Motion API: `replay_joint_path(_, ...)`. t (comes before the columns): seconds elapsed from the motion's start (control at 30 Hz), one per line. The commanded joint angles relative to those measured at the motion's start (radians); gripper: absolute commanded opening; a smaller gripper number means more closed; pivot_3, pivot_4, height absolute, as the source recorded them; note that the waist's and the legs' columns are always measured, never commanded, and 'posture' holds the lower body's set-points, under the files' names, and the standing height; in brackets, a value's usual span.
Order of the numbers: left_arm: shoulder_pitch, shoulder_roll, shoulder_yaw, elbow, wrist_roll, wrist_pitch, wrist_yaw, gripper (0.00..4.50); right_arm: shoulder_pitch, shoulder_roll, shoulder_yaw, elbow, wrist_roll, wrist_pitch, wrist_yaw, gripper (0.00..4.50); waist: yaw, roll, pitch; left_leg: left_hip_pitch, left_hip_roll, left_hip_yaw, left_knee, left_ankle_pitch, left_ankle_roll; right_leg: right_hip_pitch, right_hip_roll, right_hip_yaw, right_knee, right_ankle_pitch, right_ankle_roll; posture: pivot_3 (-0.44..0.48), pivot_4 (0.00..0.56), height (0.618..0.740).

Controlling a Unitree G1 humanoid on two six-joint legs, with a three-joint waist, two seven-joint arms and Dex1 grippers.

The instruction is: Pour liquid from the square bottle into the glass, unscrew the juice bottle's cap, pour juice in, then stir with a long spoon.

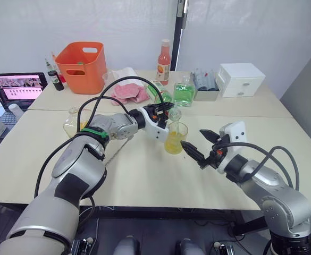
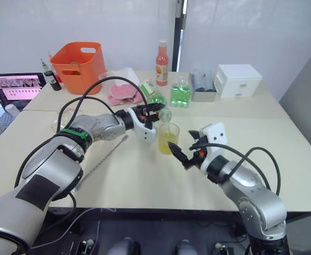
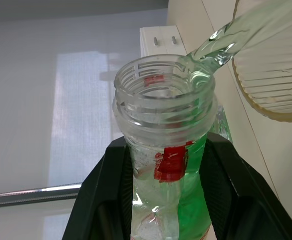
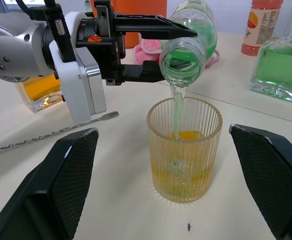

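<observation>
My left gripper (image 1: 163, 112) is shut on the juice bottle (image 1: 162, 95), which is tipped mouth-down over the glass (image 1: 175, 137). No cap is on its open mouth; the cap is out of view. A thin stream of pale juice (image 4: 177, 100) falls into the ribbed glass (image 4: 184, 150), which holds orange-yellow liquid (image 4: 183, 175) at the bottom. My right gripper (image 1: 192, 137) is open, just right of the glass, with nothing between its fingers. The square bottle (image 1: 74, 121) stands left of my left arm. The long spoon (image 2: 110, 152) lies flat on the table beneath that arm.
At the back stand an orange basket (image 1: 82, 66), a pink cloth (image 1: 129, 93), a tall pink-orange bottle (image 1: 164, 62), a green square bottle (image 1: 184, 93) and a white drawer box (image 1: 241, 79). A laptop (image 1: 18, 87) sits far left.
</observation>
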Motion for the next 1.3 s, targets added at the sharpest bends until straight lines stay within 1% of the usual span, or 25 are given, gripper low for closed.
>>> replay_joint_path(0.03, -0.027, -0.002, 0.051, -0.005, -0.072, -0.016, -0.045, 1.47, -0.003, -0.007, -0.021, -0.035, 0.014, 0.0, 0.0, 4.45, 0.0, 0.0, 0.0, 0.0, 0.0, 0.0, 0.0, 0.0, 0.0, 0.0, 0.0, 0.0, 0.0, 0.0, 0.0, 0.0, 0.15, 0.715)
replay_joint_path(0.17, -0.003, -0.013, 0.103, 0.001, -0.156, -0.038, -0.174, 1.47, -0.002, -0.009, -0.02, -0.033, 0.014, 0.001, 0.002, 4.45, 0.0, 0.0, 0.0, 0.0, 0.0, 0.0, 0.0, 0.0, 0.0, 0.0, 0.0, 0.0, 0.0, 0.0, 0.0, 0.0, 0.15, 0.715)
replay_joint_path(0.3, 0.013, -0.015, 0.14, -0.005, -0.21, -0.046, -0.257, 1.47, -0.004, -0.01, -0.019, -0.029, 0.012, 0.001, 0.003, 4.45, -0.001, 0.0, 0.0, 0.0, 0.0, 0.0, 0.0, 0.0, 0.0, 0.0, 0.0, 0.0, 0.0, 0.0, 0.0, 0.0, 0.15, 0.715)
replay_joint_path(0.5, 0.032, -0.024, 0.271, -0.011, -0.385, -0.041, -0.479, 1.47, -0.011, -0.011, -0.014, -0.017, 0.004, -0.003, 0.007, 4.45, 0.0, 0.0, 0.0, 0.0, 0.0, 0.0, 0.001, 0.0, 0.0, 0.0, 0.0, 0.0, 0.0, 0.0, 0.0, 0.0, 0.15, 0.715)
replay_joint_path(0.67, 0.039, -0.006, 0.436, -0.032, -0.604, 0.013, -0.776, 1.47, -0.034, -0.022, -0.016, 0.013, 0.0, -0.01, 0.024, 4.45, -0.003, 0.0, 0.0, 0.0, 0.0, -0.001, 0.001, 0.0, 0.0, 0.0, 0.0, 0.0, 0.0, 0.0, 0.0, 0.0, 0.15, 0.715)
replay_joint_path(0.77, 0.047, 0.033, 0.53, -0.074, -0.748, 0.071, -1.017, 1.47, -0.054, -0.033, -0.012, 0.041, 0.001, -0.015, 0.049, 4.45, -0.007, 0.0, 0.0, 0.0, 0.0, -0.001, 0.001, 0.0, 0.0, 0.0, 0.0, 0.0, 0.0, 0.0, 0.0, 0.0, 0.15, 0.715)
replay_joint_path(0.87, 0.057, 0.08, 0.605, -0.136, -0.865, 0.17, -1.211, 1.47, -0.072, -0.043, -0.008, 0.062, 0.009, -0.013, 0.074, 4.45, -0.014, 0.0, 0.0, 0.0, 0.0, -0.002, 0.001, 0.0, 0.0, 0.0, 0.001, -0.001, 0.001, 0.0, 0.0, 0.0, 0.15, 0.715)
replay_joint_path(0.9, 0.061, 0.099, 0.627, -0.165, -0.901, 0.22, -1.269, 1.47, -0.078, -0.048, -0.008, 0.069, 0.012, -0.009, 0.083, 4.45, -0.016, 0.0, 0.0, 0.0, 0.0, -0.002, 0.001, 0.0, 0.0, 0.0, 0.001, -0.001, 0.001, 0.0, 0.0, 0.0, 0.15, 0.715)
replay_joint_path(1.0, 0.102, 0.185, 0.701, -0.329, -1.057, 0.477, -1.494, 1.47, -0.097, -0.067, -0.004, 0.096, 0.02, 0.0, 0.123, 4.45, -0.025, 0.0, 0.0, 0.0, 0.0, -0.002, 0.001, 0.0, 0.0, 0.001, 0.001, -0.001, 0.001, 0.0, 0.0, 0.0, 0.15, 0.715)
replay_joint_path(1.03, 0.138, 0.231, 0.723, -0.441, -1.123, 0.62, -1.564, 1.47, -0.105, -0.076, 0.002, 0.11, 0.02, 0.002, 0.142, 4.45, -0.027, 0.0, 0.0, 0.0, 0.0, -0.003, 0.001, 0.0, 0.0, 0.001, 0.001, -0.001, 0.002, 0.0, 0.0, 0.0, 0.15, 0.715)
replay_joint_path(1.07, 0.167, 0.262, 0.736, -0.53, -1.167, 0.725, -1.602, 1.47, -0.11, -0.081, 0.006, 0.12, 0.018, 0.002, 0.155, 4.45, -0.033, 0.0, 0.0, 0.0, 0.001, -0.003, 0.001, 0.0, 0.0, 0.001, 0.001, -0.001, 0.002, 0.0, 0.0, 0.0, 0.15, 0.715)
replay_joint_path(1.2, 0.321, 0.427, 0.819, -0.907, -1.369, 1.165, -1.666, 1.47, -0.132, -0.108, 0.03, 0.162, 0.017, -0.006, 0.229, 4.45, -0.044, 0.0, 0.0, 0.0, 0.002, -0.006, 0.0, 0.0, 0.0, 0.001, 0.002, -0.001, 0.002, 0.0, 0.0, 0.0, 0.15, 0.715)
replay_joint_path(1.23, 0.354, 0.459, 0.839, -0.97, -1.407, 1.239, -1.665, 1.47, -0.136, -0.114, 0.035, 0.171, 0.016, -0.008, 0.247, 4.45, -0.047, 0.0, 0.0, 0.0, 0.003, -0.007, 0.0, 0.0, 0.0, 0.001, 0.002, -0.001, 0.002, 0.0, 0.0, 0.0, 0.15, 0.715)
replay_joint_path(1.3, 0.441, 0.543, 0.926, -1.076, -1.498, 1.397, -1.648, 1.47, -0.144, -0.129, 0.042, 0.193, 0.02, -0.015, 0.294, 4.45, -0.048, 0.0, 0.0, 0.0, 0.003, -0.009, 0.0, 0.0, 0.0, 0.001, 0.002, -0.001, 0.002, 0.0, 0.0, 0.0, 0.15, 0.715)
